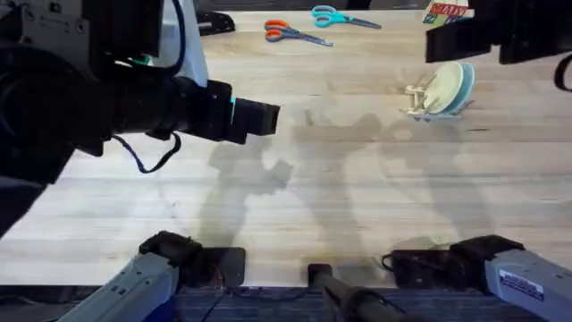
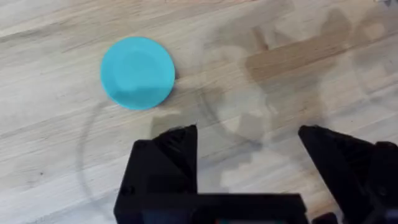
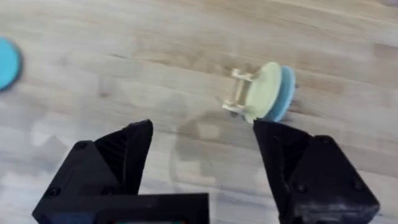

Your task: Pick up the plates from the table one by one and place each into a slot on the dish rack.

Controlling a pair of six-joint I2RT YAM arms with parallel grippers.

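Left claw point(image 2: 249, 158) hangs wide open and empty above the bench point(image 2: 298, 37), near the flat turquoise plate point(image 2: 137, 72). Best lower over its rim, straddling the edge, then close; right claw point(image 3: 202, 155) gapes empty.

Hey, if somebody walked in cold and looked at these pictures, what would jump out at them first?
Probably the turquoise plate, lying flat and alone on the light wood table ahead of the open left claw. Next, the dish rack at the far right, with a pale yellow plate and a pale blue plate standing on edge.
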